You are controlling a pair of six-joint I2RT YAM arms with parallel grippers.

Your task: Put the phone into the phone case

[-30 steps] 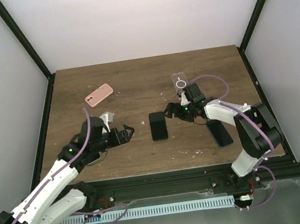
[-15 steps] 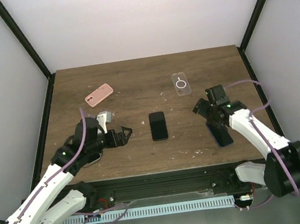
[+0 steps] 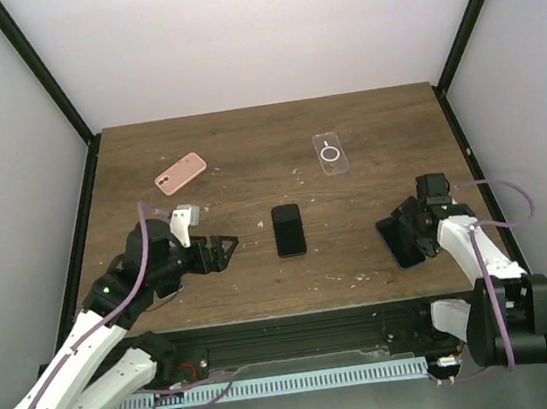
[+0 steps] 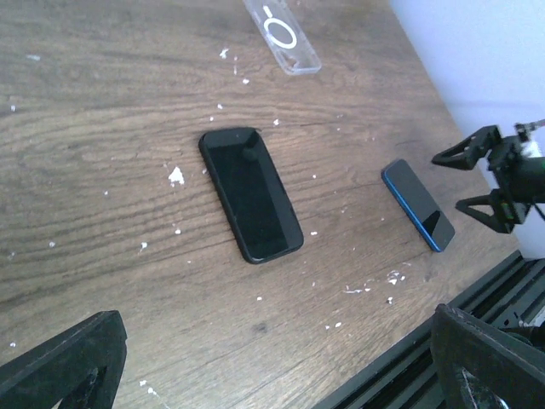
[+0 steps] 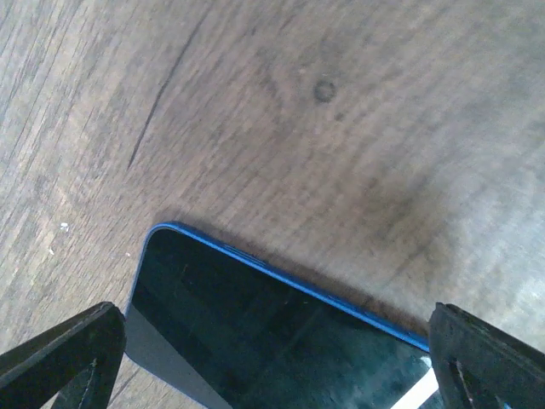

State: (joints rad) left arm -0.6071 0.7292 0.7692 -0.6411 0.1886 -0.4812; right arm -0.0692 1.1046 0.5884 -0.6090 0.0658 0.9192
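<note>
my left gripper is spread wide and holds nothing. straight ahead of its fingertips, apart from them, the black phone lies flat on the wooden table with its dark glossy face up. its long axis runs across the line my left fingers point along, so one long edge is turned toward me. i can read no writing on it.

past that phone, further out from the left gripper and off to its left, lies the clear phone case. its only marking is a white ring with a short white bar above it. the wood grain shows through the case, and its long axis runs nearly the same way as the black phone's. the two are well apart.

my right gripper is spread wide too. right below it, between the two fingers in the wrist view, lies a blue-edged phone, flat, dark glass up. one rounded corner and a long blue edge show there, and the edge runs slantwise from one finger toward the other. i cannot tell whether either finger touches it. nothing is pinched. the clear case sits well out beyond this gripper, toward the far side of the table.

off to the left of my left gripper, toward the far edge, lies a pink phone-shaped thing, set at a slant. i cannot tell whether it is a bare case or a phone inside one.
</note>
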